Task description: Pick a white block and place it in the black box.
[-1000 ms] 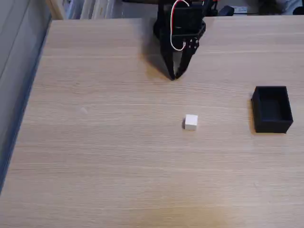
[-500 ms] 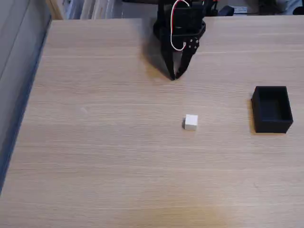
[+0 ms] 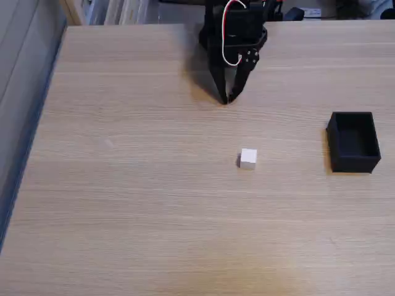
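A small white block lies on the wooden table near the middle of the fixed view. The black box stands open-topped at the right side, with nothing visible inside it. My black gripper hangs at the back of the table, its fingers pointing down and meeting at the tips, shut on nothing. It is well behind the block, slightly to its left, and far left of the box.
The table's left edge runs diagonally beside a grey floor strip. Shelving and clutter sit behind the far edge. A red and white cable loops on the arm.
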Controlling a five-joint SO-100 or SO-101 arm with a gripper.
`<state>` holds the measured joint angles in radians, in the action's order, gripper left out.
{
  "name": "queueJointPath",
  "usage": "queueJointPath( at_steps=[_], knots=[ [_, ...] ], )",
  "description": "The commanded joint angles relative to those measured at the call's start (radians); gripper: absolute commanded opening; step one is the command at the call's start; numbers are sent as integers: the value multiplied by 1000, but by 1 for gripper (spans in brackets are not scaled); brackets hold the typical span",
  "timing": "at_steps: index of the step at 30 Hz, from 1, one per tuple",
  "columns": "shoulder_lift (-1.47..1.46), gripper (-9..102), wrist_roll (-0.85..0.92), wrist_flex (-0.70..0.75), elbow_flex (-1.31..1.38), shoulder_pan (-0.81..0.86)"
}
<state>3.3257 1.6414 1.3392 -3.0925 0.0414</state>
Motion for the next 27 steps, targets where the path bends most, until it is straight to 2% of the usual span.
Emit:
queueJointPath(
  at_steps=[1,19,27],
  knots=[
    [6,0,9,2,-15,-11],
    [-64,3,-38,-5,81,-51],
    [-278,20,-133,-28,318,-46]
  ],
)
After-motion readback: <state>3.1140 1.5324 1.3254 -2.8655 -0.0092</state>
